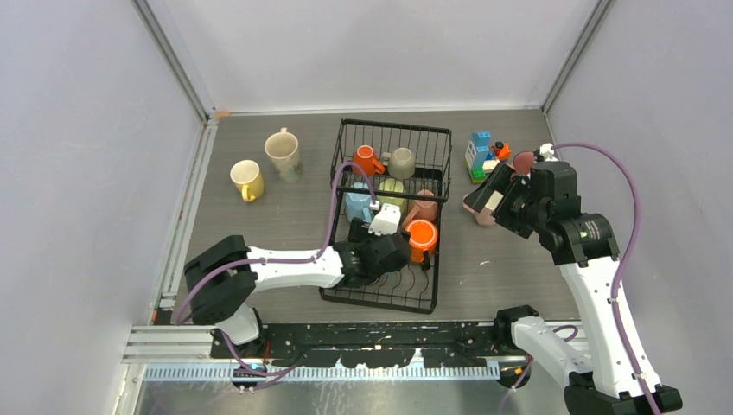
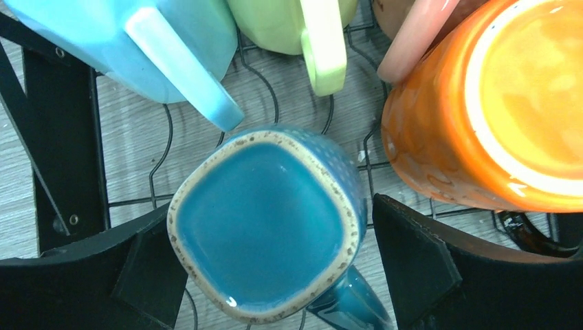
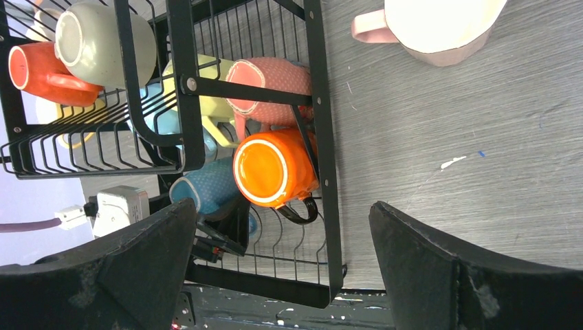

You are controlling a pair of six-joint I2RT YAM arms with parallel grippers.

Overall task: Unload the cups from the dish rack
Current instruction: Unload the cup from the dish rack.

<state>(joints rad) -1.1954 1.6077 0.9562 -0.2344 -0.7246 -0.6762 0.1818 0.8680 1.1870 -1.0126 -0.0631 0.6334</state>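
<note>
The black wire dish rack (image 1: 436,259) stands mid-table. My left gripper (image 1: 385,251) is inside it, open, its jaws straddling a tilted dark blue cup (image 2: 265,230): the left finger (image 2: 82,275) touches it, while the right finger (image 2: 426,268) stands a small gap off. An orange cup (image 2: 481,110), pink, pale green (image 2: 313,34) and light blue (image 2: 158,48) cups lie beside it. An orange (image 1: 367,160) and a grey-beige cup (image 1: 401,162) sit in the basket end. My right gripper (image 3: 280,213) is open and empty, raised over the table right of the rack.
A yellow cup (image 1: 246,179) and a cream cup (image 1: 283,153) stand on the table left of the rack. A pink cup (image 3: 440,27) stands right of it, under my right arm. A toy-block figure (image 1: 484,156) is at the back right.
</note>
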